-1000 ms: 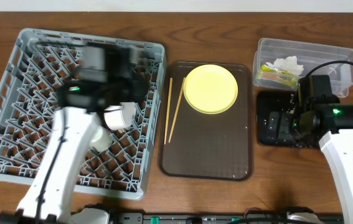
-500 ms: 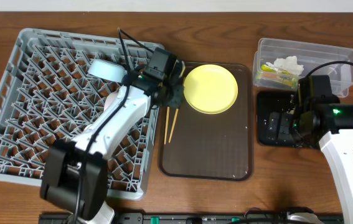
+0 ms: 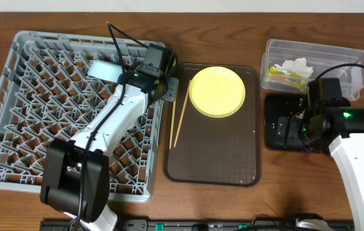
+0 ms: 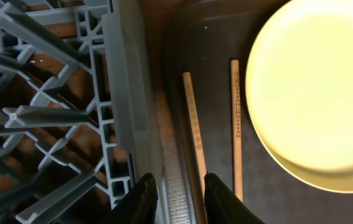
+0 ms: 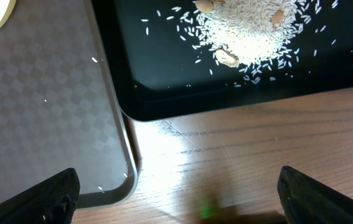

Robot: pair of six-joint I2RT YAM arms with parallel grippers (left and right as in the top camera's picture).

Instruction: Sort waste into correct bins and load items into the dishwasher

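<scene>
soft, even light falls from above and shadows stay faint. up close the yellow plate [image 4: 313, 93] glows almost washed out, a pale glare sits on the table [image 5: 182, 149], and the fingers [image 5: 39, 196] of the right gripper [image 5: 176, 205] are dark, blurred shapes.

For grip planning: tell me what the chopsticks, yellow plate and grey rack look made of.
Chopsticks: pale wood or bamboo, matte, with small dark markings.
Yellow plate: probably plastic or melamine, smooth with soft sheen; glazed ceramic is possible.
Grey rack: moulded plastic, matte, uniform lattice ribs.
</scene>
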